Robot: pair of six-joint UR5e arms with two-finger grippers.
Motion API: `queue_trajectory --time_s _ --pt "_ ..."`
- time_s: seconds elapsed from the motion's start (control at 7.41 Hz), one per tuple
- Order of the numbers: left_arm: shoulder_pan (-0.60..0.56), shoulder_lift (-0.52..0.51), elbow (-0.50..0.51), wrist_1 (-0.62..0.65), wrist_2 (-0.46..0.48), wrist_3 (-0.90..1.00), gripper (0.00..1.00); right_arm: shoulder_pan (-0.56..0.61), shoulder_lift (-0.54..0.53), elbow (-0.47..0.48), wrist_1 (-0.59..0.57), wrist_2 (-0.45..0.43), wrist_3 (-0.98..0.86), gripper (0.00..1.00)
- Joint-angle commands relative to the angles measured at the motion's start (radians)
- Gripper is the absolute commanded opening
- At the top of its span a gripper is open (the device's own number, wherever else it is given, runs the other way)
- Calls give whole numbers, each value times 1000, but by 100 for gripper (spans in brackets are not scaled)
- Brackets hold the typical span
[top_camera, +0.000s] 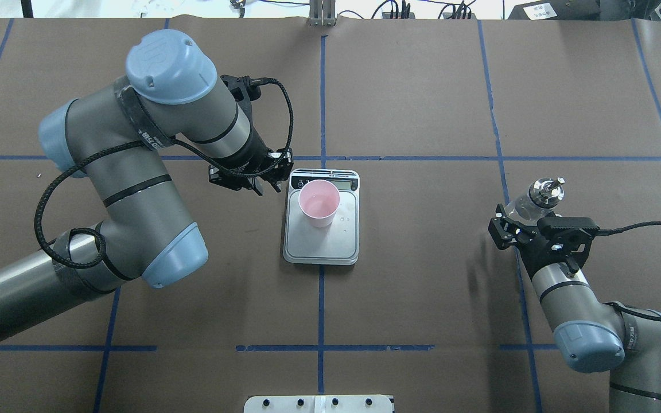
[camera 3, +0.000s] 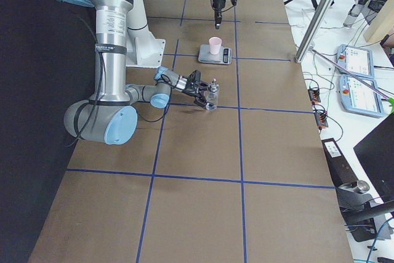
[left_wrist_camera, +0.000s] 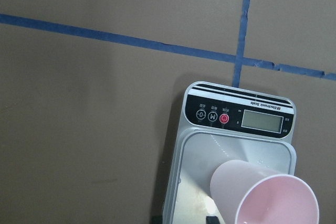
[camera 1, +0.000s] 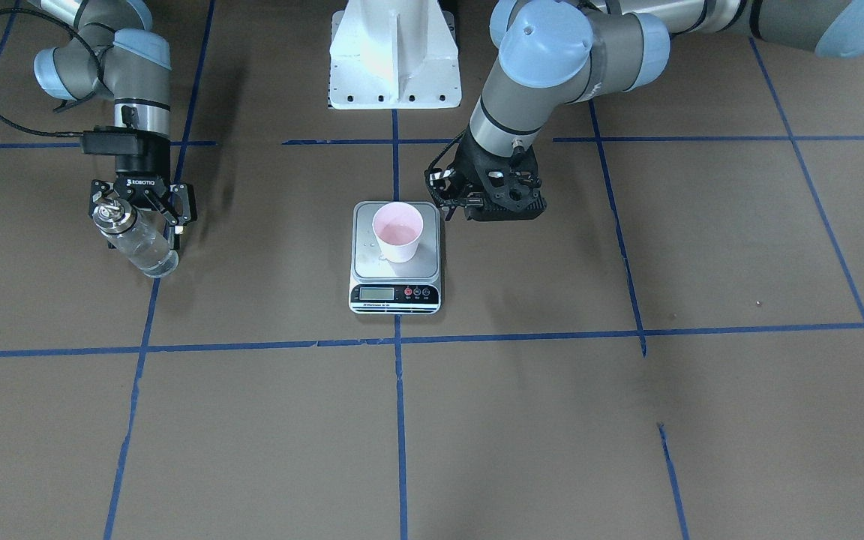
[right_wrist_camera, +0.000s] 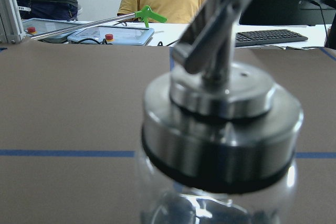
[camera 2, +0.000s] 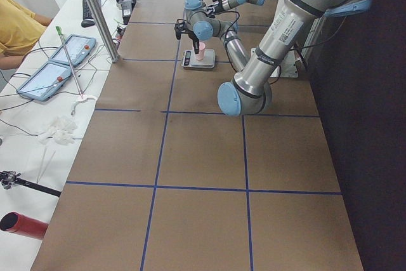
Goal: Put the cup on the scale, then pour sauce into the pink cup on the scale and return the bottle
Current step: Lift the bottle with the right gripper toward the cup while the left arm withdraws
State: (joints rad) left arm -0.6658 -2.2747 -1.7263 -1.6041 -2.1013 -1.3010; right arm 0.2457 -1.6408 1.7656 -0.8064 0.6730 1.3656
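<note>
Right gripper (camera 1: 139, 216) is open around the glass bottle (camera 1: 144, 246), well off to the robot's right of the scale (camera 1: 369, 259). The bottle is close to upright, with its silver spout on top and its bottom low, at or close to the table. I cannot tell whether it touches. Judging by where it is, the step in hand is picking the bottle up. To do that well, keep it upright, close the fingers firmly around it, and only then lift. A little clear sauce (camera 1: 156, 262) sits in the bottle's bottom. The pink cup (camera 1: 397, 231) stands upright on the scale's platform and seems to have a shallow layer of liquid inside. A few drops dot the platform. The left gripper (camera 1: 493, 201) hovers just beside the scale, fingers apart, holding nothing.
</note>
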Motion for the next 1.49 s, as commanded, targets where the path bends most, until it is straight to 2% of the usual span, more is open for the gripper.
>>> queue_trajectory --time_s 0.0,0.14,0.27,0.41,0.54,1.08,1.22,1.35 --pt "0 1 -1 0 1 0 39 12 10 -14 1 0 -3 94" --pt "-2 1 -1 0 1 0 39 17 9 -15 1 0 -3 76" --pt "-2 1 -1 1 1 0 39 17 9 -15 3 -1 -3 43" --pt "-5 1 -1 1 0 0 39 12 18 -27 3 -42 -3 7" --pt "-5 0 -2 3 -2 0 39 21 62 -29 1 -52 -22 0" --pt "-12 13 -36 9 -5 0 39 38 72 15 -20 -49 -201 0" --pt "-24 59 -80 3 -8 3 38 35 75 32 -51 -46 -227 0" --pt "-47 93 -113 3 -8 14 38 35 99 87 -133 -35 -230 0"
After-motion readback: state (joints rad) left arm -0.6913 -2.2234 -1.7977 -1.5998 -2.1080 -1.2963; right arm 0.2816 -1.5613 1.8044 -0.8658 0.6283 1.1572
